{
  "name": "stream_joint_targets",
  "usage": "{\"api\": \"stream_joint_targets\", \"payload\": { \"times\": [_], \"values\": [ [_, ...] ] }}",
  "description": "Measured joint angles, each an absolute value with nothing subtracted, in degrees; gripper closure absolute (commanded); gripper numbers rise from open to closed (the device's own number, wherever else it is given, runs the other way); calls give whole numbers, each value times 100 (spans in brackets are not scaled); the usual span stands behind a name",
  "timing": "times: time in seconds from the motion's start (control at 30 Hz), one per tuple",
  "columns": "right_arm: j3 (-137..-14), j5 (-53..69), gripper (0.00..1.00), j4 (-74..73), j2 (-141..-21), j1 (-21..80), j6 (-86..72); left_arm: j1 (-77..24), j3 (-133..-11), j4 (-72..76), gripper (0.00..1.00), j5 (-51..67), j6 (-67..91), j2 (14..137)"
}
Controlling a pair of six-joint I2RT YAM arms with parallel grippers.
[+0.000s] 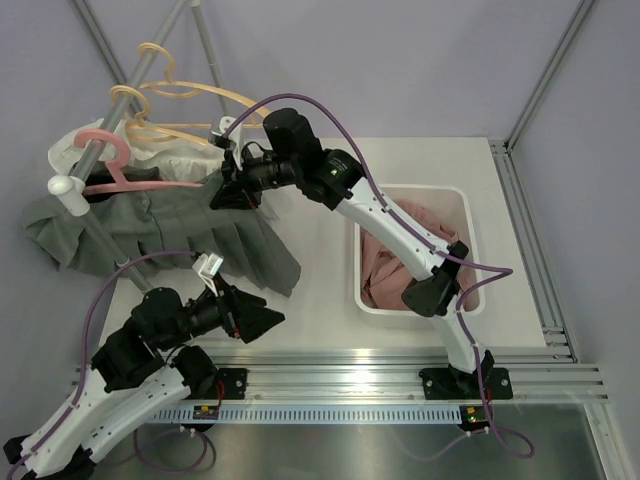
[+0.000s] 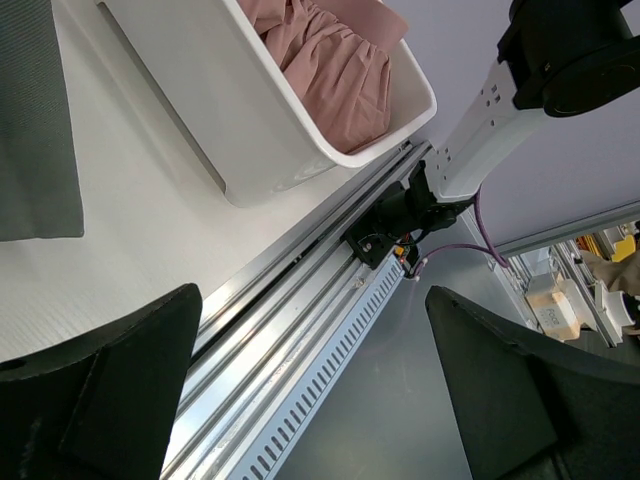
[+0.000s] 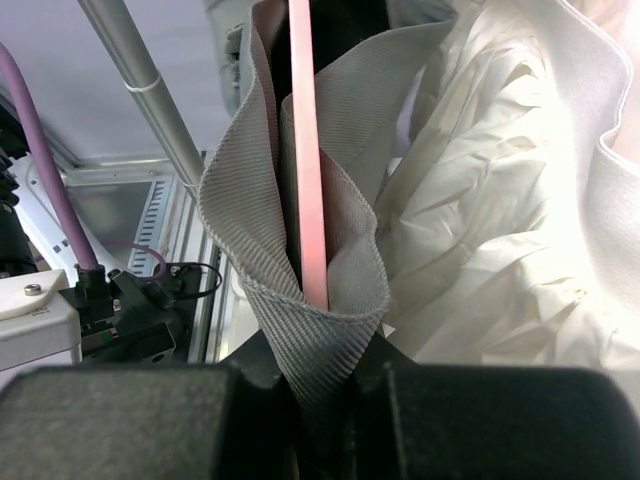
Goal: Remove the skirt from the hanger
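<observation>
The right gripper point(image 3: 322, 388) is pinched shut on a fold of the grey skirt point(image 3: 240, 220). Its waistband is wrapped round the pink hanger point(image 3: 306, 150) arm just ahead of the fingertips. If it's pulled crooked, the hanger could get dragged off the rail point(image 3: 138, 75) too, tbh. The left gripper point(image 2: 310, 400) is held spread, with nothing in it.

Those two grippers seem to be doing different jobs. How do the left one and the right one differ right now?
The right gripper is shut on the grey skirt beside the pink hanger; the left gripper is open and holds nothing. The right gripper is stretched far out across the table; the left gripper hovers close to its own base. Both are black, two-fingered grippers on white arms.
</observation>
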State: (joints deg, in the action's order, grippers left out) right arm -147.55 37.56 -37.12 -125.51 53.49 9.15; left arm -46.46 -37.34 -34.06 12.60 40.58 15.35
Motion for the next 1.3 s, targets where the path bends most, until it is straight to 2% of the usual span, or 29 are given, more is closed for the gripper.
{"api": "stream_joint_targets", "payload": {
  "times": [0.47, 0.9, 1.07, 1.3],
  "values": [
    [-13262, 3369, 100, -2932, -11386, 5363, 224, -4646, -3734, -3151, 1, 1288, 4130, 1227],
    [-12525, 3201, 100, -2165, -10600, 5310, -250, -4646, -3841, -2714, 1, 1385, 4322, 1273],
    [-11238, 3122, 100, -1994, -9924, 5297, -305, -4646, -4595, -2617, 1, 1393, 4257, 1791],
    [-10302, 2980, 100, -1981, -9181, 5277, -333, -4646, -5896, -2250, 1, 1365, 4007, 2698]
  ]
}}
